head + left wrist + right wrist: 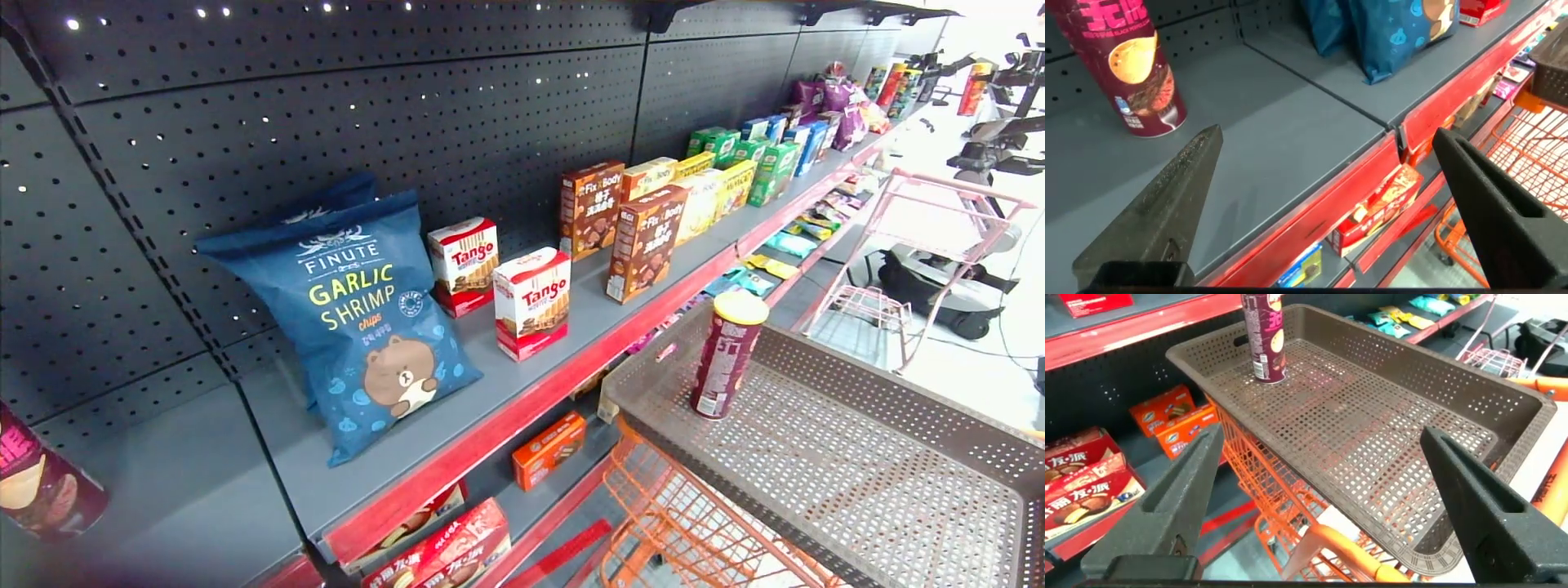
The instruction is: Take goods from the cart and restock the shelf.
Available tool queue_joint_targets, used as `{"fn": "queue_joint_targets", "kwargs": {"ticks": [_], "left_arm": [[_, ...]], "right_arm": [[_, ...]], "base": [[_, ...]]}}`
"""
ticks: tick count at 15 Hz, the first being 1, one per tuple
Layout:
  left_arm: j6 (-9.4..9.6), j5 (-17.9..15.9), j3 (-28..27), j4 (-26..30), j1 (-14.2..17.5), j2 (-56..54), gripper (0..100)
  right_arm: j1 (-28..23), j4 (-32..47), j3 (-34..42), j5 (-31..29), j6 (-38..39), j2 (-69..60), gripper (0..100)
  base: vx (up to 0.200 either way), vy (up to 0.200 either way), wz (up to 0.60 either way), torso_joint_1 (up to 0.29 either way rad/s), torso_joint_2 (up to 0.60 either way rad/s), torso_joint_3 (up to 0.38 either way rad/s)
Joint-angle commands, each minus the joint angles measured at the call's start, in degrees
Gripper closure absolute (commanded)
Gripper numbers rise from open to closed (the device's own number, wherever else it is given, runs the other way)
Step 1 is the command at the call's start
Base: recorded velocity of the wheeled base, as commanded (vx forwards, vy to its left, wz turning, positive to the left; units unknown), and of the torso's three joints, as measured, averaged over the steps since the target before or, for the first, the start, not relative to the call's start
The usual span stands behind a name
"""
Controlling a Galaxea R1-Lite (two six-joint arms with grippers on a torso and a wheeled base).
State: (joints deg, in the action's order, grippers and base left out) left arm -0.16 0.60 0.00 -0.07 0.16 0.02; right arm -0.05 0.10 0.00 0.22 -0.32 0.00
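Crisp can (pixel 729 353) stands upright at the left corner of the cart tray (pixel 857 457), beside the shelf (pixel 596 318). Left tool (pixel 1327 143) hangs open over the shelf, near a second can (pixel 1127 65). Right tool (pixel 1323 439), open above the tray: approach level, close mid-body, lift vertically.

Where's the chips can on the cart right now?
Head view, right of centre: the chips can stands upright in the cart tray's corner nearest the shelf.
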Motion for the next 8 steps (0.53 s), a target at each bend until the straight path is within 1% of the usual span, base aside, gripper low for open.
{"fn": "queue_joint_targets", "kwargs": {"ticks": [1, 8], "left_arm": [[-0.02, 0.0, 0.0, 0.0, 0.0, 0.0, 0], [-0.02, 0.0, 0.0, 0.0, 0.0, 0.0, 0]], "right_arm": [[0.0, 0.0, 0.0, 0.0, 0.0, 0.0, 0], [0.0, 0.1, -0.1, 0.0, 0.1, 0.0, 0]], "base": [[0.0, 0.0, 0.0, 0.0, 0.0, 0.0], [0.0, 0.0, 0.0, 0.0, 0.0, 0.0]]}}
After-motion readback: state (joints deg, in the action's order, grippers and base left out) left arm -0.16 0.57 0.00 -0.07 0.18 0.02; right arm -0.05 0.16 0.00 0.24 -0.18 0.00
